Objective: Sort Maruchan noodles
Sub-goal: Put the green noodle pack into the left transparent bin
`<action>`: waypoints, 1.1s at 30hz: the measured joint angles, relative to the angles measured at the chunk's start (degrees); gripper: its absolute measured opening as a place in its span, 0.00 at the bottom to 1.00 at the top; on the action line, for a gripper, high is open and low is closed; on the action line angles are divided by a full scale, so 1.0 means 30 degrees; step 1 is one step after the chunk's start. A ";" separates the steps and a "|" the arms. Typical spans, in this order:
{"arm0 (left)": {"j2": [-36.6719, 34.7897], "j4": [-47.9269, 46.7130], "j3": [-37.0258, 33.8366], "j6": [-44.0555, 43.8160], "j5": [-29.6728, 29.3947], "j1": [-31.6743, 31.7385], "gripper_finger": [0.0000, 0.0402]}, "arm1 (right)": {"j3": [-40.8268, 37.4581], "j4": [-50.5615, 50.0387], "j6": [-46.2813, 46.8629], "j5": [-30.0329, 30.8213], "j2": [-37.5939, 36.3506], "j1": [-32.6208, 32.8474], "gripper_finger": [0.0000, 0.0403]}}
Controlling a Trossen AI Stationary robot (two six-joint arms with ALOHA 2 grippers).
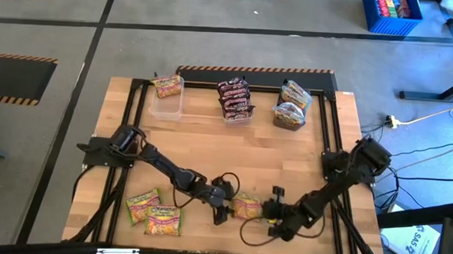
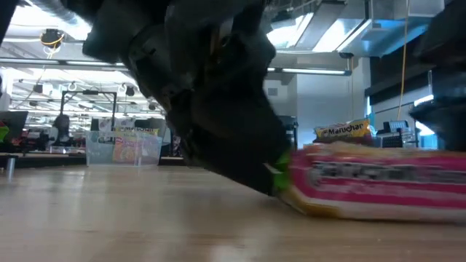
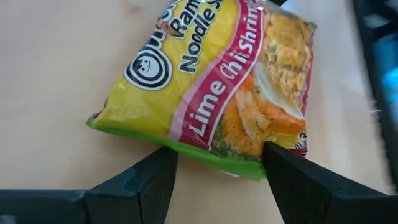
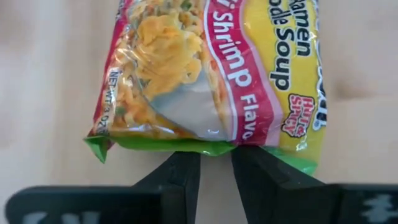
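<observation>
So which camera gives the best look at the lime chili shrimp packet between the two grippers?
The left wrist view: the lime chili shrimp packet fills it, label readable. The right wrist view shows its opposite edge, the high view a small patch, the low view just its side.

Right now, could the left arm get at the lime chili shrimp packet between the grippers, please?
Probably yes: the left gripper is open at the packet's green edge, with nothing between. The right gripper pinches the opposite edge.
</observation>
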 joint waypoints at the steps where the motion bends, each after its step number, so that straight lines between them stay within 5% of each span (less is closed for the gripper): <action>1: -0.0293 -0.0717 0.0000 0.0205 -0.0239 0.0024 0.58 | -0.0001 -0.0074 -0.0387 0.0120 -0.0046 -0.0231 0.23; 12: -0.3731 -0.7865 -0.0025 0.0547 -0.5009 -0.1085 0.58 | -0.0067 -0.3110 -0.0904 -0.0313 -0.1896 -0.1008 0.23; 20: -0.4973 -0.8244 -0.0022 0.0178 -0.7424 -0.2101 0.58 | -0.0045 -0.3041 0.0180 0.0015 -0.2763 -0.0994 0.25; 33: -0.2702 -0.3017 -0.0022 0.0639 -0.7790 -0.2416 0.58 | -0.0030 -0.2175 0.2508 0.2368 -0.2763 -0.0974 0.76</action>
